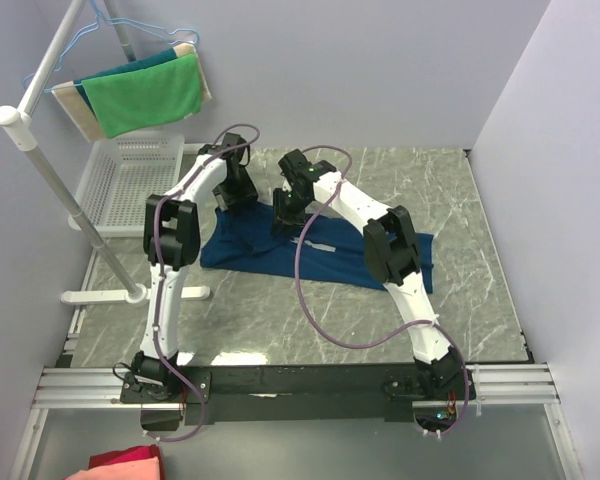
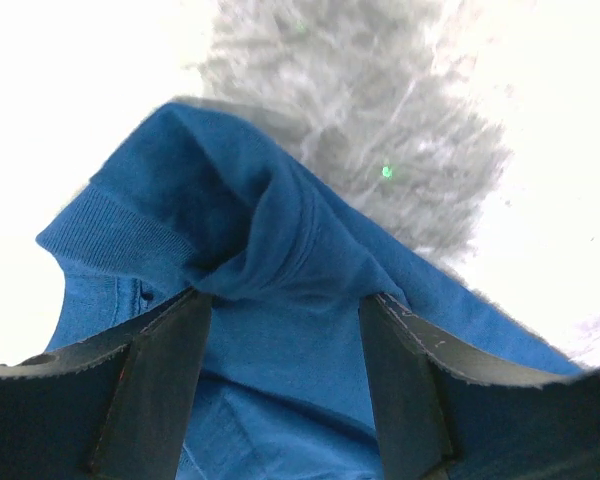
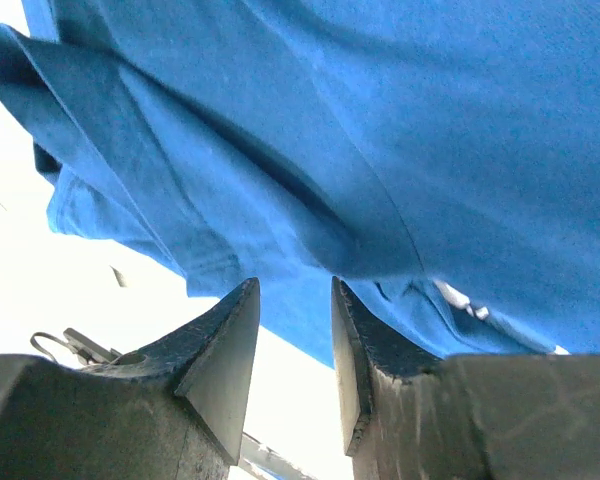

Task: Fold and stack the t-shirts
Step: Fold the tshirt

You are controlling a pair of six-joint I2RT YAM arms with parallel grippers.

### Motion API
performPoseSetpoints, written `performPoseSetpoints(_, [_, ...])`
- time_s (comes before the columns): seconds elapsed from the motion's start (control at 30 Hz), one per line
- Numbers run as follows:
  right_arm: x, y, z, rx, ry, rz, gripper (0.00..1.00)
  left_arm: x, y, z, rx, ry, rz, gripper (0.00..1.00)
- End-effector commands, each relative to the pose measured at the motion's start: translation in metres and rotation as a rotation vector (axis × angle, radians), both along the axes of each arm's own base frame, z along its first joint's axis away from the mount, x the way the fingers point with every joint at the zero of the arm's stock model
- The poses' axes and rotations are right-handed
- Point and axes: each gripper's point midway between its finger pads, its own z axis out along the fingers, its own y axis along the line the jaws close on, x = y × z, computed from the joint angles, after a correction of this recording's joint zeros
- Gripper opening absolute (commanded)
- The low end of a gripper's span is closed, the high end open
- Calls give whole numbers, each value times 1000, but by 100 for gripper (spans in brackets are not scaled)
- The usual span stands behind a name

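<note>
- Left gripper (image 2: pixel 285 298): its two dark fingers (image 2: pixel 160 380) stand wide apart. A raised ridge of blue cloth sits between the tips, and neither pad presses on it.
- Right gripper (image 3: pixel 293 285): its fingers (image 3: pixel 225 350) are a narrow gap apart, with bright bench surface showing through the lower part of the gap. A hem of the cloth reaches in between the tips; it cannot be told whether it is clamped.
- Both grippers are low over the far edge of the cloth, side by side and near each other. The left one is at the cloth's far-left corner and the right one just beside it, toward the bench centre.
- Navy blue t-shirt (image 1: pixel 250 250): it lies roughly flat across the middle of the bench, running from left of centre toward the right edge. It is rumpled along its far edge under the grippers. A pale print (image 1: pixel 320 247) shows near its centre.
- Bench top (image 1: pixel 460 200): grey, marble-patterned.
- Purple cable (image 1: pixel 320 320): loops from the right arm over the near half of the bench.
- White mesh basket (image 1: pixel 130 180): at the far-left corner.
- White rack pole (image 1: pixel 60 190): slants along the left edge.
- Green towel (image 1: pixel 145 95): hangs from the rack above the basket.
- Red-and-pink cloth (image 1: pixel 125 462): lies beyond the near edge, at the near-left corner.
</note>
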Motion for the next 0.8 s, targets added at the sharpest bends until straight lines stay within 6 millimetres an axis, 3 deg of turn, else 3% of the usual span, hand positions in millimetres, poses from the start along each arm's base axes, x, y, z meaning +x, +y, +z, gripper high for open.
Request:
performPoseSetpoints(0.0, [9, 3, 48, 57, -109, 9, 42, 3, 21, -29, 37, -31, 32, 68])
performPoseSetpoints(0.03, [8, 4, 48, 61, -109, 15, 42, 2, 21, -18, 31, -48, 30, 68])
performPoseSetpoints(0.33, [10, 11, 46, 87, -114, 29, 42, -54, 32, -8, 49, 21, -5, 67])
performPoseSetpoints(0.5, [5, 17, 44, 81, -117, 52, 43, -57, 34, 16, 42, -40, -4, 68])
performPoseSetpoints(0.77, [-9, 24, 35, -34, -156, 131, 44, -43, 29, 70, -2, -179, 10, 70])
